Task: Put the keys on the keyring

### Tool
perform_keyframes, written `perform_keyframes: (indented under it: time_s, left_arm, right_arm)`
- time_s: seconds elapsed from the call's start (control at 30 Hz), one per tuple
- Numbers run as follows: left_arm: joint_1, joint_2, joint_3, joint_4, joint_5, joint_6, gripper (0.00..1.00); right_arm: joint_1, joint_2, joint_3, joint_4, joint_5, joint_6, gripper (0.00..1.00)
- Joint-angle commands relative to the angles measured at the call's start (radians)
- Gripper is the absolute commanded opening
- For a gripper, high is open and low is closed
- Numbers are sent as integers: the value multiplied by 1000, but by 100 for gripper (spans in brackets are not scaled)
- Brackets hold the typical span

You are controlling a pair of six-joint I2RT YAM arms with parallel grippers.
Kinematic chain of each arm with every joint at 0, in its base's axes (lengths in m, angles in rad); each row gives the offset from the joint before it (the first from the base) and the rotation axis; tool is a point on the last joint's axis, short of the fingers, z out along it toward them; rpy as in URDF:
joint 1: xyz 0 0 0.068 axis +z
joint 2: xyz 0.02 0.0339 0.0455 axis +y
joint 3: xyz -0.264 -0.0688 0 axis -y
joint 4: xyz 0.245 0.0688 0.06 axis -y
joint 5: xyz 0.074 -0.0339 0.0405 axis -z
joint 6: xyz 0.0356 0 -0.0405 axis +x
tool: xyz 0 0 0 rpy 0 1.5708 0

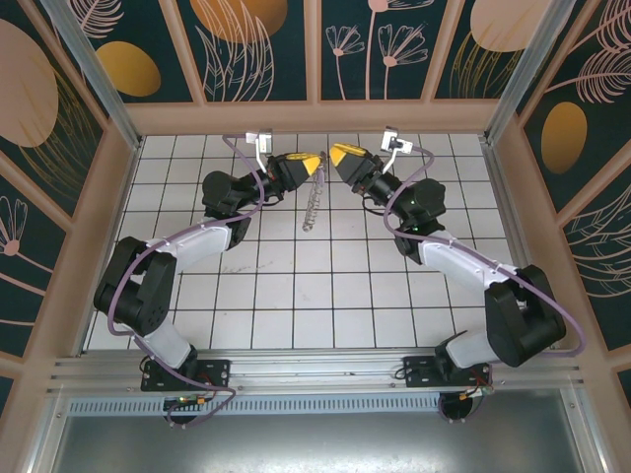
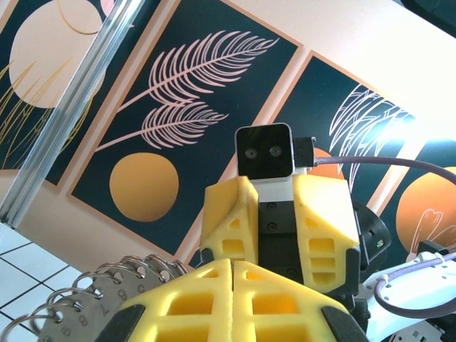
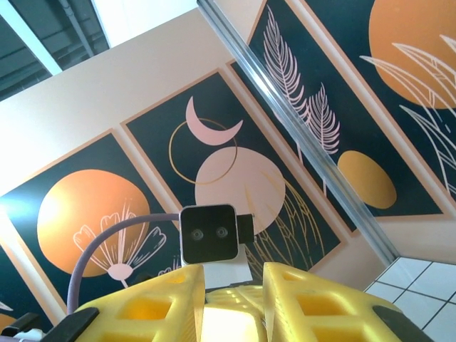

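Hanging from the left end effector, whose yellow fingers are pressed together on its upper end, the keyring runs as a thin toothed strand toward the near side, its long axis tilted slightly leftward above the tiled surface. Whether its lower end touches the tiles cannot be told. The right end effector faces the left one tip to tip, near the strand's held top and on its right. Its fingers stand somewhat apart around a pale blur, too indistinct to call one of the keys. Threading probably calls for the right arm to ease leftward toward that held top.
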State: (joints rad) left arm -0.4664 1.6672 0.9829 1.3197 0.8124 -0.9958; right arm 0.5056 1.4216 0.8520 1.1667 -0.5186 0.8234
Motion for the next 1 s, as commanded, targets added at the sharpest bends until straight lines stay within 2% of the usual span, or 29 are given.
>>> perform_keyframes:
  time_s: [0.0,0.43,0.97]
  left_arm:
    - [-8,-32,37,38,17,25,0]
    - [-11,-24,43,36,14,26,0]
    - [-12,-23,46,35,13,26,0]
  right_arm:
    - [-2,27,1,87,-44,37,28]
    - [16,50,-18,111,-64,44,22]
    - [31,42,-63,119,-51,40,23]
